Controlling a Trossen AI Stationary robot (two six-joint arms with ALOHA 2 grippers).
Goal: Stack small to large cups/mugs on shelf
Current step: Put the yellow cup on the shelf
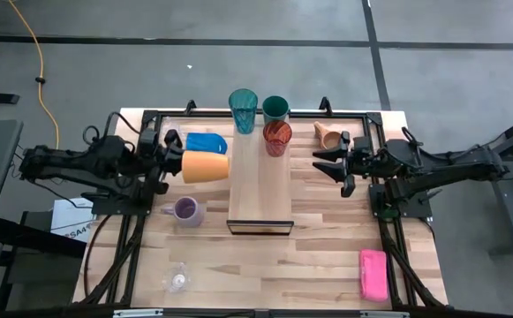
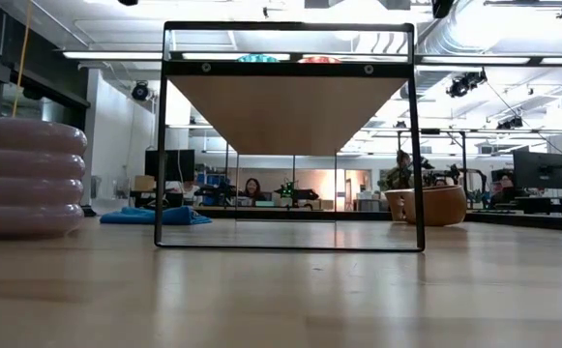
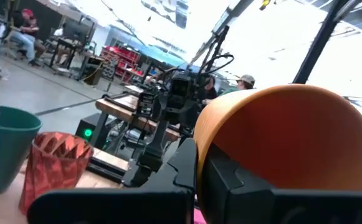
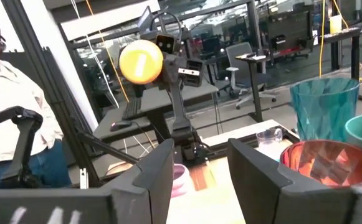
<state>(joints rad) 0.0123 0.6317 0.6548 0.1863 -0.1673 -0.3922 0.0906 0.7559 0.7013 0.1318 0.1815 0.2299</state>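
Note:
The light-wood shelf (image 1: 260,190) stands mid-table. The teal tumbler (image 1: 243,108), the dark green cup (image 1: 275,108) and the red cup (image 1: 277,138) stand upright on its far end. My left gripper (image 1: 173,164), left of the shelf, is shut on the orange cup (image 1: 206,166), which lies on its side. The lavender mug (image 1: 186,210) stands on the table near it. The tan mug (image 1: 328,134) lies on its side right of the shelf. A clear glass (image 1: 178,279) stands front left. My right gripper (image 1: 335,168) is open and empty, right of the shelf. My left gripper holds the orange cup by its wide, open end (image 1: 185,165), one finger (image 3: 237,177) inside and one outside, coming level from the table's left. The cup lies level along the fingers, its narrow end (image 4: 140,61) toward the shelf, lifted clear of the table. The gripper body hides the exact contact.
A blue cloth (image 1: 206,141) lies just beyond the orange cup. A pink sponge (image 1: 373,272) lies front right. A second clear glass (image 4: 268,138) shows in the right wrist view. The shelf's near half is bare wood. People show in the room behind.

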